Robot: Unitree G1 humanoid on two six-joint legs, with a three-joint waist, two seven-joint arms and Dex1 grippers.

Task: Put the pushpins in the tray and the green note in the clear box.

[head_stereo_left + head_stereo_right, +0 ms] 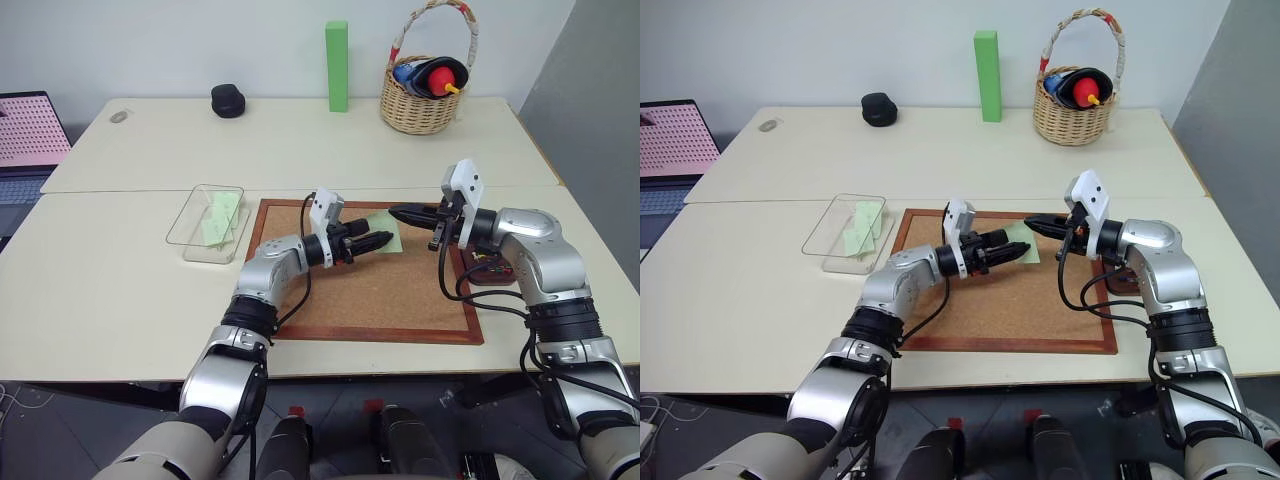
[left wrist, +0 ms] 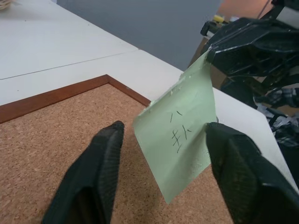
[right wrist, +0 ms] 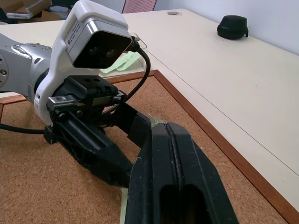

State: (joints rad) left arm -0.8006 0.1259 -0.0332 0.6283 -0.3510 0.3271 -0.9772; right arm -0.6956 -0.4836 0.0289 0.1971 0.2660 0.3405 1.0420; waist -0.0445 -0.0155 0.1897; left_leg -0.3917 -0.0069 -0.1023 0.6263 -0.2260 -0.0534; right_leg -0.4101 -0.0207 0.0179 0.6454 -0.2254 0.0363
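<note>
Black-fingered left gripper (image 2: 161,175) stands over the wood-framed corkboard (image 1: 400,300), the landmark for all positions below. Its two fingers (image 2: 96,172) are spread, one on each side of the pale green paper note (image 2: 184,130), with a gap on the far side; whether the near finger touches the sheet cannot be determined. The note hangs above the cork surface, pinched at its top corner by the clenched right gripper (image 1: 398,212), whose jaws are pressed flat together in the right wrist view.

Both grippers meet over the corkboard's far half, near its far edge. The near half of the cork is bare. Off the corkboard's right edge, the small dark reddish-brown tray (image 1: 490,268) sits partly hidden behind the right forearm. Just off the far-left corner lies the shallow transparent plastic box (image 1: 190,235), holding green slips.

Beyond the corkboard's far edge stand a bright green upright block (image 1: 337,66), a wicker basket (image 1: 420,110) and a small black object (image 1: 228,100).

The left wrist view shows handwriting on the note, unreadable from the head views.
</note>
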